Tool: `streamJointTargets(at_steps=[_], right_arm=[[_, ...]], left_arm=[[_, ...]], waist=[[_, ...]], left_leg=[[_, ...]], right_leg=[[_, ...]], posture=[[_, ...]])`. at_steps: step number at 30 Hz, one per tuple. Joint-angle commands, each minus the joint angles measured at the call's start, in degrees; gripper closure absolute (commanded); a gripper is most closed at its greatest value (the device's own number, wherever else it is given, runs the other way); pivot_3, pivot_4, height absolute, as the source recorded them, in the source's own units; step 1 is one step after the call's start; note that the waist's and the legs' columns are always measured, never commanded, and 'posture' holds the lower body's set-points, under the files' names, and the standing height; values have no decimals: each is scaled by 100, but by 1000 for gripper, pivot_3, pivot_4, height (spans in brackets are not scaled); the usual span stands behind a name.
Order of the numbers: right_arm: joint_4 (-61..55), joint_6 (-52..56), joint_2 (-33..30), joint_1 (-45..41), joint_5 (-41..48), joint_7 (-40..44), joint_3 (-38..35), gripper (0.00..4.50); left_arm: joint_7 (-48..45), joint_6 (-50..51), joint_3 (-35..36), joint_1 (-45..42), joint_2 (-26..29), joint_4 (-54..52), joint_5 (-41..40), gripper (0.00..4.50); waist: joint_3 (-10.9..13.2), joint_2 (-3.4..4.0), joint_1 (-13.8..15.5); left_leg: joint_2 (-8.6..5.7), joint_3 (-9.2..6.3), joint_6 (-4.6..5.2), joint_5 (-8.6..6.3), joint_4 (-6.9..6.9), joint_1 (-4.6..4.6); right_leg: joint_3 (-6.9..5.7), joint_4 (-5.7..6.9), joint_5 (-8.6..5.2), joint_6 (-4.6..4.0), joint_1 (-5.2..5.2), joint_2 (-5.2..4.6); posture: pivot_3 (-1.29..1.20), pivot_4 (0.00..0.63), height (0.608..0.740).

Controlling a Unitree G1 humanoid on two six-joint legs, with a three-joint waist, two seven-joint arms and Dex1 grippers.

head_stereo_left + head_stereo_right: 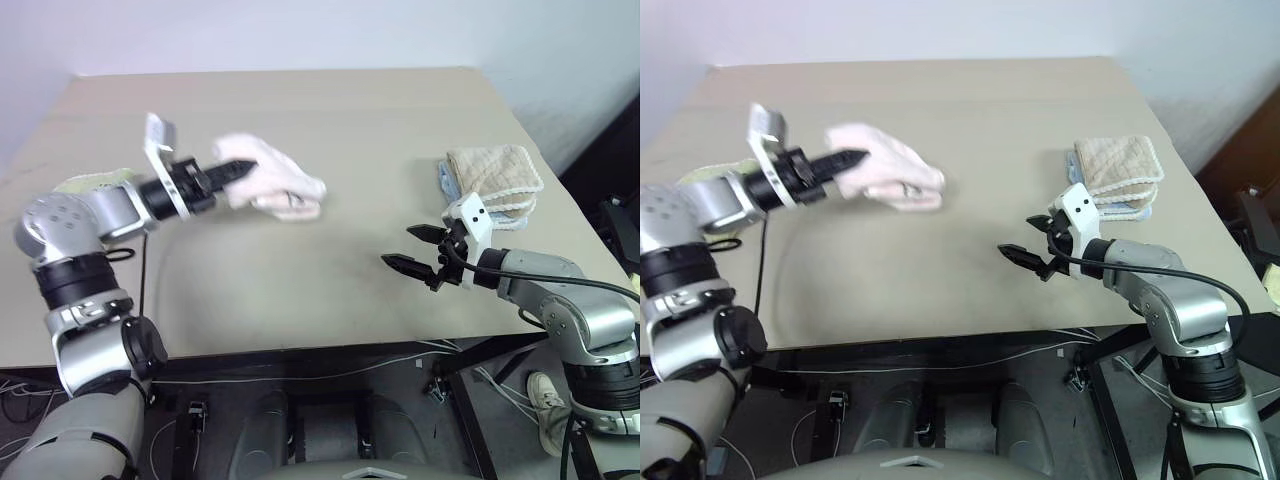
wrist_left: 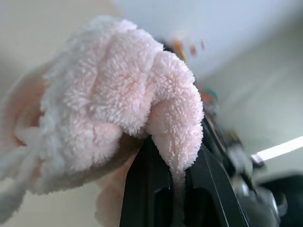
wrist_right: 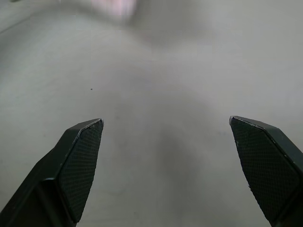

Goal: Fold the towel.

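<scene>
Left gripper (image 1: 243,168) was closed tight on the towel (image 1: 272,178), a fold of pink terry pinched between its two fingers (image 2: 156,189). The gripper pointed roughly level, toward the robot's right. The towel sat bunched around and past the fingertips, most of it hanging as a crumpled lump just beyond them; whether its lower edge touched the table (image 1: 330,270) could not be told. In the left wrist view the pile bulged over the fingers and a thin strip ran down between them.

Right gripper (image 1: 418,249) was wide open and held nothing. Its fingers (image 3: 78,161) stood well apart over bare table, angled slightly downward and toward the robot's left. The towel lay well apart from it, ahead and to its left; it showed as a faint pink blur in the right wrist view.

Folded beige towel (image 1: 496,172) on a light blue towel (image 1: 445,180) lay just behind the right gripper, near the table's right edge. A green towel (image 1: 95,181) lay behind the left forearm.
</scene>
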Motion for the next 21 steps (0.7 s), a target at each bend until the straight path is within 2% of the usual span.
streamJointTargets(at_steps=[1,10,21], right_arm=[[52,-188,54,-164,-64,88,43,0],[333,-334,140,-383,-217,316,298,0],[770,-459,113,-818,-412,682,537,0]], left_arm=[[330,-437,439,-142,452,205,80,4473],[351,-1982,679,111,1825,1298,702,4473],[-231,-3583,831,359,2770,3248,1062,4473]], waist=[[0,0,-40],[11,-19,-130],[15,-30,-130]], left_leg=[[0,2,0,0,-1,1],[2,6,-2,0,-2,2],[0,7,-8,-4,-4,-6]], right_leg=[[0,0,1,2,0,1],[0,2,2,3,-3,6],[-5,1,-6,-16,-14,-24]], posture=[[0,150,740],[0,150,740],[0,150,740]])
